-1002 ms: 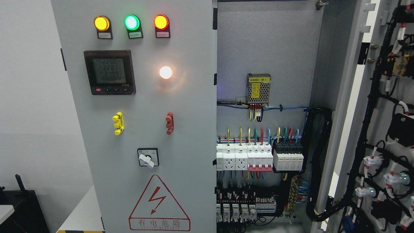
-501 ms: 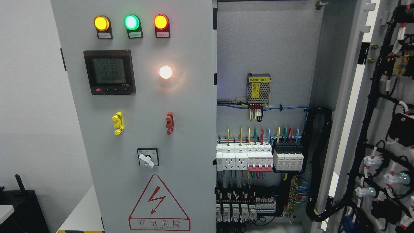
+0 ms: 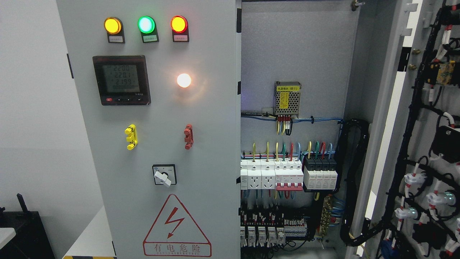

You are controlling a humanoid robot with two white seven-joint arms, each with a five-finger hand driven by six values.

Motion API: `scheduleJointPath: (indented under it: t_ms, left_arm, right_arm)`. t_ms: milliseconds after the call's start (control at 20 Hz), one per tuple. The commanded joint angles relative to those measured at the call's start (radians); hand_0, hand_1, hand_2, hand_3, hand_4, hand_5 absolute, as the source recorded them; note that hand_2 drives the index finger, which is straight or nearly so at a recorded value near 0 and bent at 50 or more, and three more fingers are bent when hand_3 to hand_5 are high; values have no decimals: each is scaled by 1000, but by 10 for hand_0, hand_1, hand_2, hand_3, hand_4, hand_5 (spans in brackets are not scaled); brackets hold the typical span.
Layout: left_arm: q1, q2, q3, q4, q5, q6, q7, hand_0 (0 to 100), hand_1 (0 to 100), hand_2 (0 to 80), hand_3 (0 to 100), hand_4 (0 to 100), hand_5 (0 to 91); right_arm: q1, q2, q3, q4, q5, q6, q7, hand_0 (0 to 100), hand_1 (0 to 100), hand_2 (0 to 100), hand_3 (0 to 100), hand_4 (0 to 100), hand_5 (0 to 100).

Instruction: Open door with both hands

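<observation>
Two cabinet doors, left door [image 3: 151,144] closed with "有电危险" warning sign [image 3: 176,226], right door [image 3: 424,144] swung open, no robot hand visible.

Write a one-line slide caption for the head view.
Electrical cabinet: left door shut with lamps lit, right door swung open, breakers exposed; no robot hands visible.

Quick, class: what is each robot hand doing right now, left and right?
Left hand: not in view, so it cannot be told.
Right hand: not in view, so it cannot be told.
</observation>
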Motion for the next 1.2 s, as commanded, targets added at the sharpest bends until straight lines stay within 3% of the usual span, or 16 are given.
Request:
scheduleJointPath:
  t_ms: [0,301,751,1002,1152]
  left_arm:
    - [0,0,0,0,0,0,0,0,0,0,0,30,0]
    - [0,0,0,0,0,0,0,0,0,0,0,30,0]
    - [0,0,0,0,0,0,0,0,0,0,0,30,0]
    - [0,0,0,0,0,0,0,0,0,0,0,30,0]
    - [0,0,0,0,0,0,0,0,0,0,0,29,0]
  right_arm:
    - [-86,10,-65,1,-2,3,-1,0,0,0,0,0,0]
    - [-188,10,-84,28,-8,32,-1,0,0,0,0,0,0]
    - [-347,10,-84,211,-24,41,-1,0,0,0,0,0,0]
    - [-401,8,-84,235,-97,135,-1,0,0,0,0,0,0]
    - [-429,7,-82,239,-129,147,-1,0,0,0,0,0,0]
